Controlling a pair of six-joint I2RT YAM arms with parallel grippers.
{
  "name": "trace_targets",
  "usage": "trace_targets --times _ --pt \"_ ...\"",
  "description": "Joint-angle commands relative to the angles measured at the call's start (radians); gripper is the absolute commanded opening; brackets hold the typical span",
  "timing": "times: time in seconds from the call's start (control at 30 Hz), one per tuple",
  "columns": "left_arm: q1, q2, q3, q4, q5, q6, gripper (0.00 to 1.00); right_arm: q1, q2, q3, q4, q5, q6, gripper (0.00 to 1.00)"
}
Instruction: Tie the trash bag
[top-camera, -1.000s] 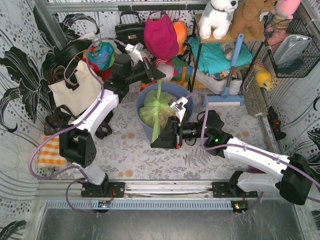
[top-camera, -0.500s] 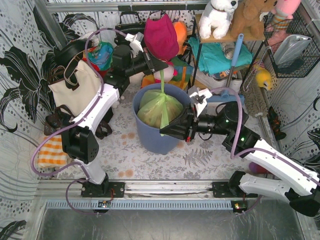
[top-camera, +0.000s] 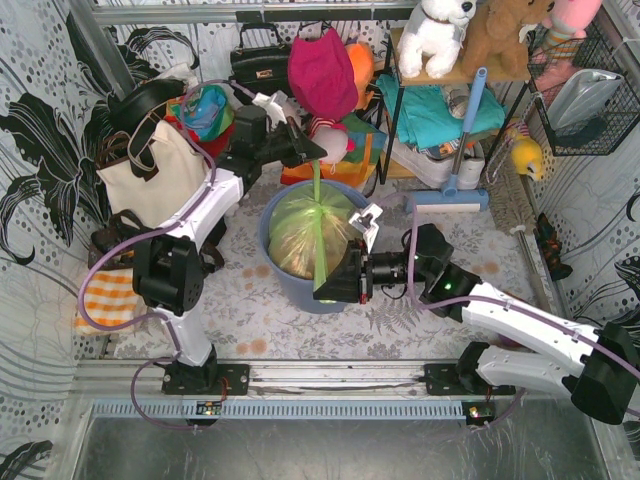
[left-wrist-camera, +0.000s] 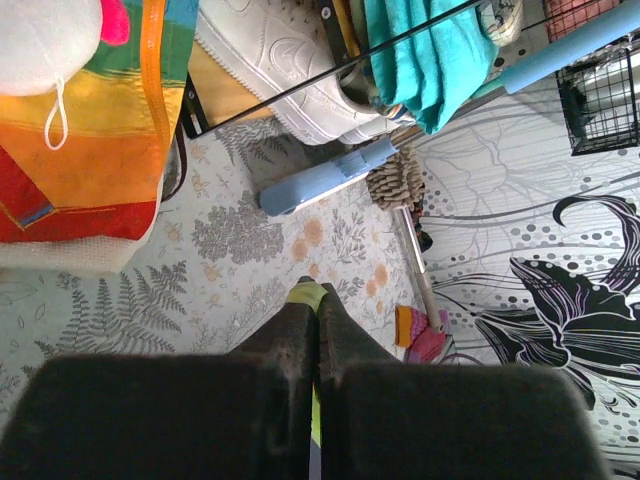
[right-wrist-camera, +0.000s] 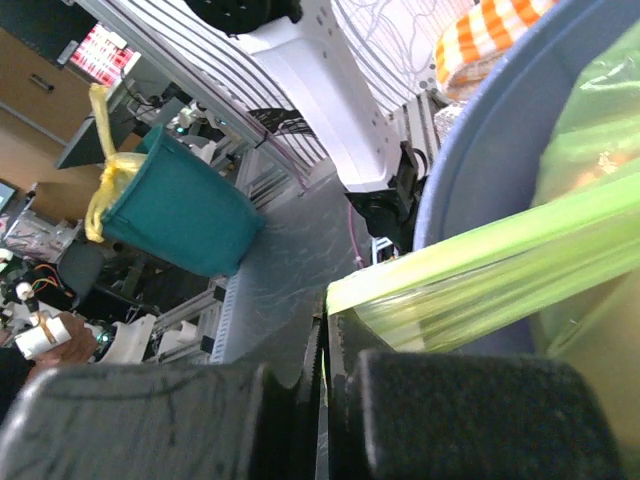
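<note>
We're looking at the trash bag, which sits inside the round blue-grey bin. The bin stands on the patterned tabletop between the two arms. The bag fills the bin right up to the rim, light green and see-through, with tan crumpled scraps showing inside.

A band of its plastic is stretched taut straight across the top of the bag. At the far end, the left tool is clamped on that band just past the bin's far rim. From its wrist we see the fingers pressed together, with a bit of green poking out at the tips. At the near end, the right tool is pinched tight on the same band over the bin's near wall.

Off to the left sits a cream tote bag; we can't tell what's in it. On the right wall hangs a wire basket with something pale grey inside.
</note>
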Motion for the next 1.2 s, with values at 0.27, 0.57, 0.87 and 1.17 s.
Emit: trace_targets --times 0.27,0.57,0.87,1.17 --pt "0.069 0.020 0.188 0.006 -0.165 0.108 0.04 0.034 -0.071 0.173 0.074 -0.298 0.082 0.00" --pt "0.095 0.067 0.117 0.040 -0.171 0.097 0.04 0.044 -0.075 -0.050 0.231 -0.301 0.243 0.00" --pt "0.114 0.126 0.109 0.035 -0.187 0.094 0.04 0.053 -0.068 -0.115 0.282 -0.313 0.289 0.00" --pt "0.117 0.101 0.306 -0.009 -0.177 0.098 0.04 0.054 -0.057 0.101 0.133 -0.356 0.184 0.00"
